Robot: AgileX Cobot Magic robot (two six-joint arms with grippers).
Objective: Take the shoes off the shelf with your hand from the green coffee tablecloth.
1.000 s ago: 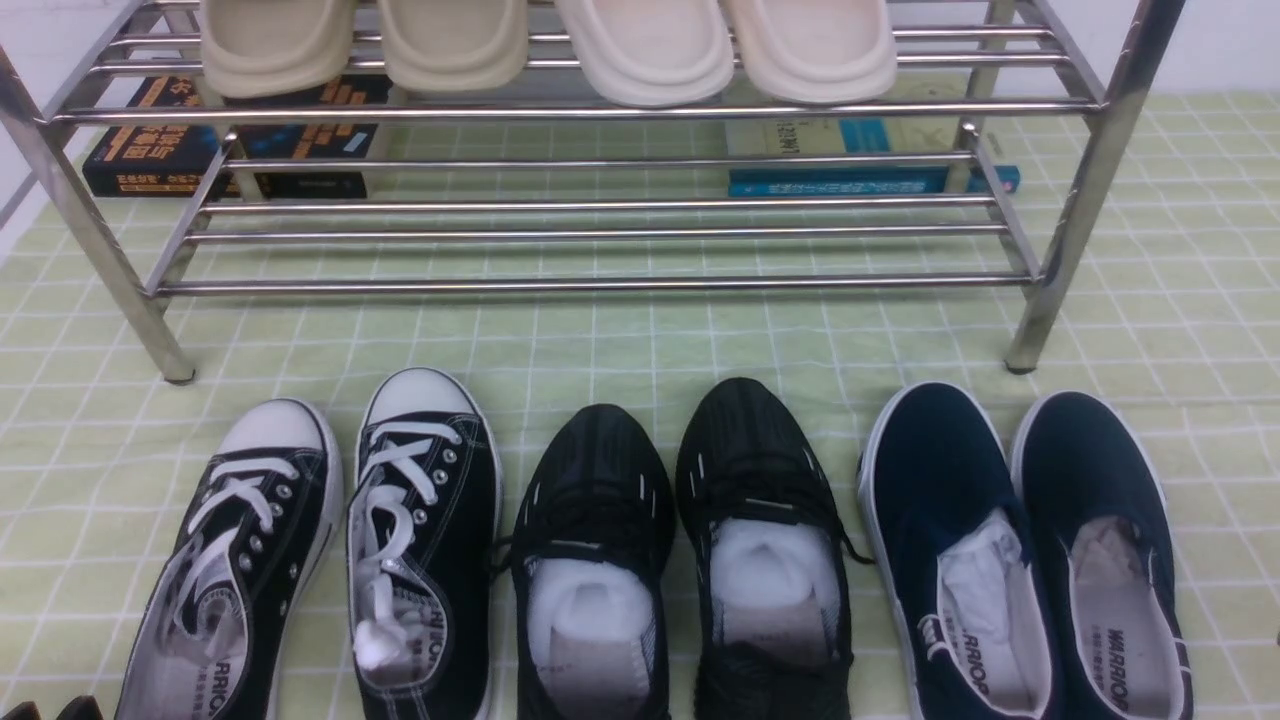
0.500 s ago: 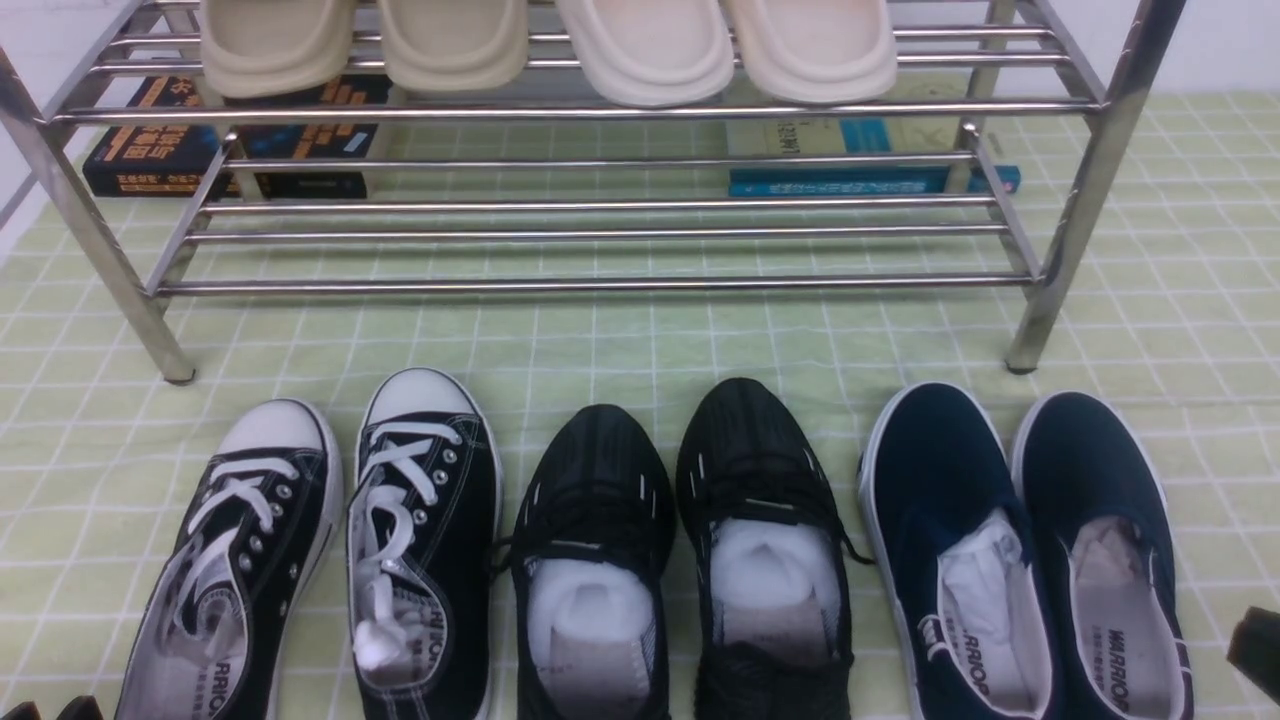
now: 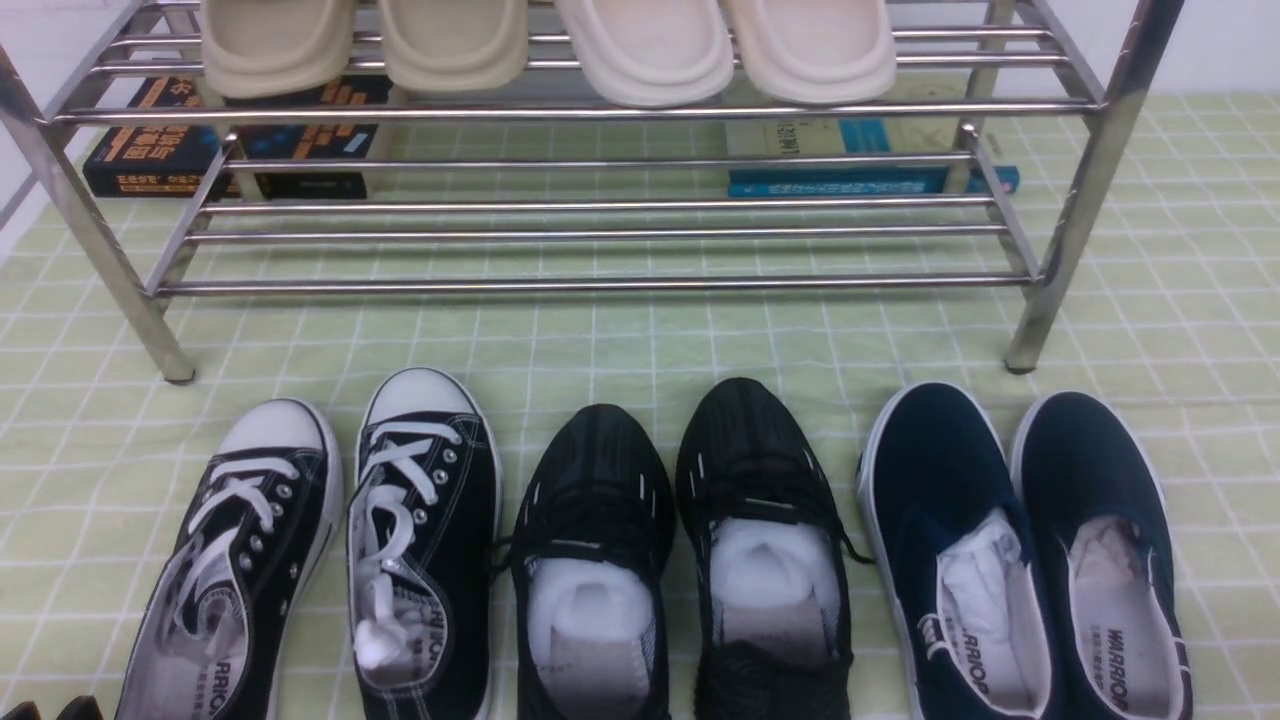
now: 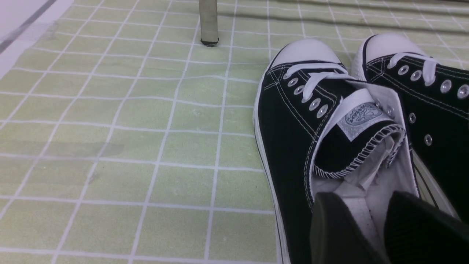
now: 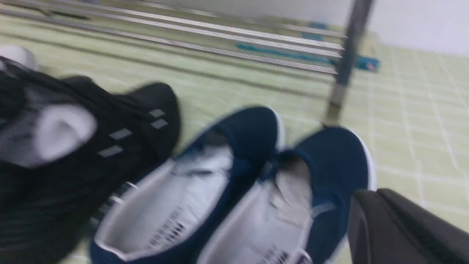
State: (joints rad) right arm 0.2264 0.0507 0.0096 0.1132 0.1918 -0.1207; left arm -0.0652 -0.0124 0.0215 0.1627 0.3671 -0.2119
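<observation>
The navy-blue slip-on shoes stand side by side on the green checked tablecloth [image 3: 620, 340], left one [image 3: 935, 470], right one [image 3: 1090, 460], in front of the silver shelf [image 3: 600, 285]. The shelf's lower tier is bare. In the blurred right wrist view the shoes [image 5: 249, 128] lie just ahead of my right gripper [image 5: 370, 194], whose fingers sit pressed together beside the right shoe [image 5: 337, 157]. My left gripper [image 4: 362, 200] is open and empty, hovering over the opening of a black lace-up sneaker [image 4: 293, 121]. Only its tips [image 3: 50, 708] show in the front view.
Black lace-up sneakers [image 3: 420, 520] and black mesh trainers [image 3: 590, 490] stand in the same row left of the navy pair. Beige slippers [image 3: 460, 40] and cream slippers [image 3: 720, 45] lie on the shelf's top tier. Books [image 3: 150, 150] lie behind it. A shelf leg [image 3: 1030, 340] stands near the navy shoes.
Half a second ago a dark tip of my right gripper showed at the front view's lower right edge; now it is out of that view. The shoes have not moved.
</observation>
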